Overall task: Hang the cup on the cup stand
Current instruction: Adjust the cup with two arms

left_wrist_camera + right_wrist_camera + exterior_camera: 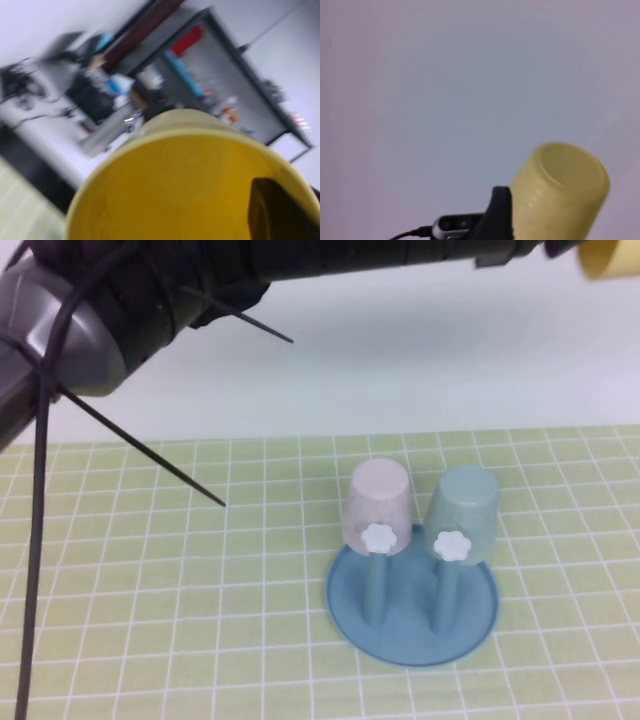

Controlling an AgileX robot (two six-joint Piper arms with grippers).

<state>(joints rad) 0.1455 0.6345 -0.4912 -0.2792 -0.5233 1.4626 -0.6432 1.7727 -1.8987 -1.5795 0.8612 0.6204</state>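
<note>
yellow cup [190, 185] seemingly gripped by left jaws, held high.

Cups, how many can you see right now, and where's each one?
3. The pink cup and the teal cup sit upside down on the cup stand's back pegs. The yellow cup is in the air at upper right, held by the left claw.

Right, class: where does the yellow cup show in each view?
High view: cup at the top right corner, cut off by the edge.
Left wrist view: cup fills the lower half, rim towards the camera.
Right wrist view: lower right.
Shared landmark: the left claw, shut on the cup's wall, in both wrist views; right claw unseen.
</note>
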